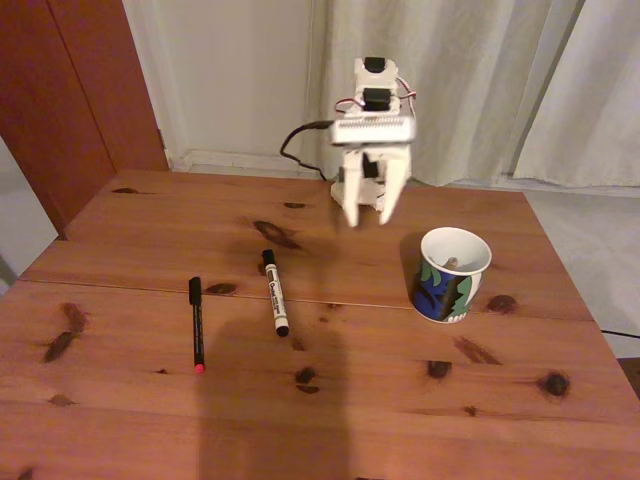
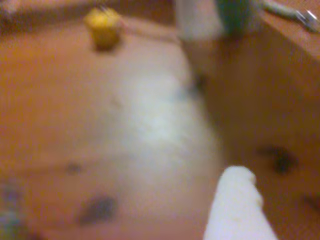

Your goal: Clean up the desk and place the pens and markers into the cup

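Fixed view: dim, warm indoor light; soft shadows darken the desk (image 1: 120, 420) at lower centre and beneath the arm (focus fair, some grain). Wrist view: heavily blurred throughout, pale glare patch at centre, edges smeared.

White marker (image 1: 275, 291) has print on barrel, too small to read.

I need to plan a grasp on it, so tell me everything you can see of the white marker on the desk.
The white marker lies flat on the desk in the fixed view, left of the cup, running from far to near. Its barrel is white with dark printing, plastic-looking, with a black cap at the far end and a black near end. Only the wood touches it; the black pen lies apart on its left.
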### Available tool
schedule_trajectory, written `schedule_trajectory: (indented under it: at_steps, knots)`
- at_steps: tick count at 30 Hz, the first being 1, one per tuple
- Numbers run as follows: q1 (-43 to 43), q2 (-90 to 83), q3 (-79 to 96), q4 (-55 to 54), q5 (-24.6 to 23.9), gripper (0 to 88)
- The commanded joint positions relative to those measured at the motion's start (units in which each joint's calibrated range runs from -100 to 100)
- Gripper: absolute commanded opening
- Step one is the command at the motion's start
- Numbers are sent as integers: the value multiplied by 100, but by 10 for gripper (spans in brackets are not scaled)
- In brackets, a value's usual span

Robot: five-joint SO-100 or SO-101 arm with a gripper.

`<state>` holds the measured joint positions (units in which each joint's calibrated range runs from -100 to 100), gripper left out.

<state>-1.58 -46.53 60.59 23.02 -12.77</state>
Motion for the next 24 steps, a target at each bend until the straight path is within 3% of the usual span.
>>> schedule_trajectory:
  at_steps: [1, 16, 24]
  knots:
    - [483, 594, -748, 567, 329, 151]
    - [1448, 4020, -3877, 2545, 1555, 151]
    - [1641, 5112, -4463, 3027, 2157, 151]
